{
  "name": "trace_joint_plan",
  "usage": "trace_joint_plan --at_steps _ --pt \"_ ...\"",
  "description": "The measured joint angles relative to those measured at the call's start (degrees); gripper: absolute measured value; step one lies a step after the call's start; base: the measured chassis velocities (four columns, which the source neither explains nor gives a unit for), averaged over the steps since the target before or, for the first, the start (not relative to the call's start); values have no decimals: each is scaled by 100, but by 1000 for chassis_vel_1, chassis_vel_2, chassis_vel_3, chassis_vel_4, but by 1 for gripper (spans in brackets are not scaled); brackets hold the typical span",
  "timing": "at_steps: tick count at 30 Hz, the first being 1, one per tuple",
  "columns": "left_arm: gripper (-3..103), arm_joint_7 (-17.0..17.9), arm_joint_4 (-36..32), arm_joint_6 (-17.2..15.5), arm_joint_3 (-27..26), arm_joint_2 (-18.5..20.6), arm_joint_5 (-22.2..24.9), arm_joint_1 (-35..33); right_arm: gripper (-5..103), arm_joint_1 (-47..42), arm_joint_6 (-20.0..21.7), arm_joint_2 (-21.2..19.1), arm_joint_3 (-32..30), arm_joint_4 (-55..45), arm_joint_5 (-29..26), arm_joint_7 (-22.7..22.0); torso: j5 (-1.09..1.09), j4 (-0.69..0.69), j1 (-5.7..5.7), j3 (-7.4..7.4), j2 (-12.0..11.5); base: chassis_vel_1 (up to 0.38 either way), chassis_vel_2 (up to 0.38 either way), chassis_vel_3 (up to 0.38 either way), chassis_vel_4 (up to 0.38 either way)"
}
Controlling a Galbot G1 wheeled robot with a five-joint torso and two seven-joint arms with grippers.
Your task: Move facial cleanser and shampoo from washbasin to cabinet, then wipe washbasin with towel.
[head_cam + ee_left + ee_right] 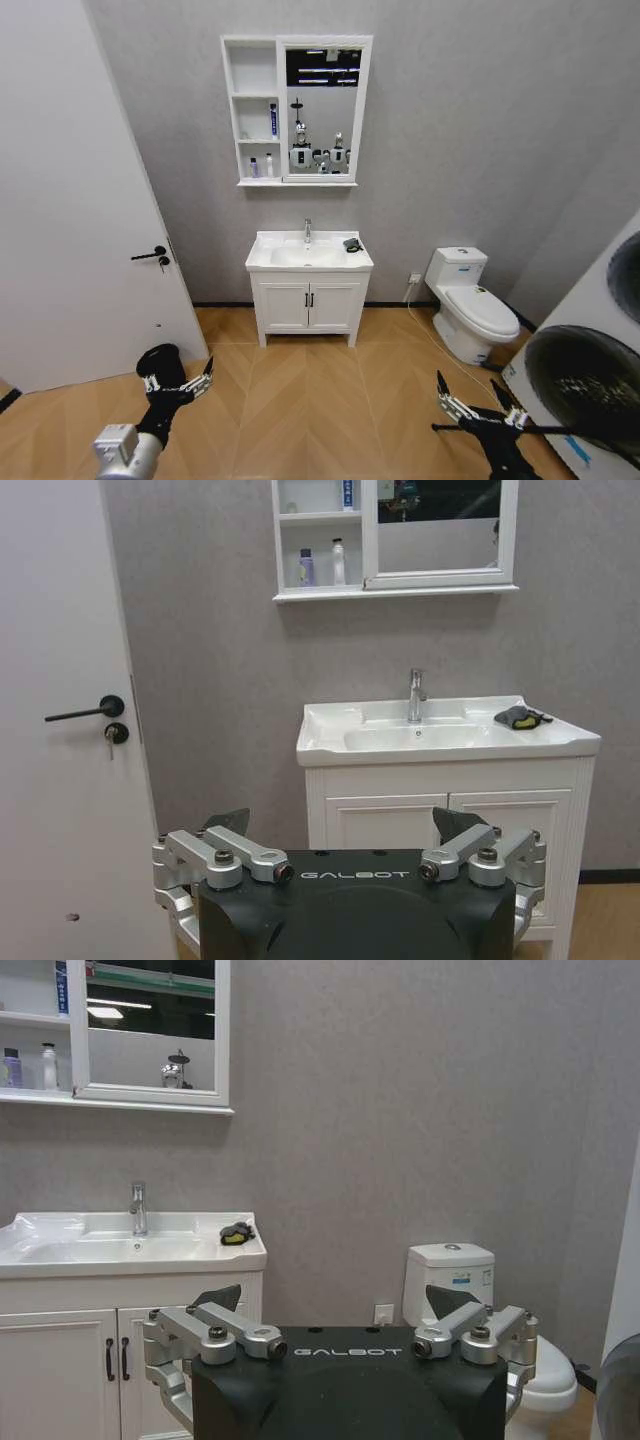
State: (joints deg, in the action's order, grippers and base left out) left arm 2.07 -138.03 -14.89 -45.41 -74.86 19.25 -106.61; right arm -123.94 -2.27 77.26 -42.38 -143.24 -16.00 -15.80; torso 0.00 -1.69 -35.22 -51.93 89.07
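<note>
L gripper (180, 384) sits lower left of head view, over wood floor (300, 400), fingers spread wide, nothing held. R gripper (480, 405) sits lower right of same view, also spread wide and empty, just beside a dark-windowed white machine (590, 390) at the right edge. Both well apart from the washbasin (275, 262), which stands centre frame against the grey wall, on a two-door cupboard (308, 305). Chrome tap (307, 230) at the basin's rear centre. Towel (352, 244), dark, lies on the basin top's right rear corner, apart from the bowl. Cabinet (252, 70) hangs on the wall above the basin, upper centre; mirror (322, 110) on its right side. Two small bottles (320, 564) stand on the lowest open shelf, a blue tube (273, 119) on the shelf above. Toilet (470, 305) right of basin. Door (70, 200) at left.
</note>
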Motion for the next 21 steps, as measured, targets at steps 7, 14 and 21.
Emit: trace_joint_plan --at_steps 7,14,21 --pt "100 -1 0 0 0 0 0 2 100 3 0 0 0 0 0 0 1 5 -13 -5 -7 -73 24 76 -29" --pt "100 0 0 0 0 0 0 1 100 2 0 0 0 0 0 0 0 2 -5 -1 -3 0 0 0 0" --pt "100 0 0 0 0 0 0 0 100 2 0 0 0 0 0 0 0 2 -5 -2 -3 0 0 0 0"
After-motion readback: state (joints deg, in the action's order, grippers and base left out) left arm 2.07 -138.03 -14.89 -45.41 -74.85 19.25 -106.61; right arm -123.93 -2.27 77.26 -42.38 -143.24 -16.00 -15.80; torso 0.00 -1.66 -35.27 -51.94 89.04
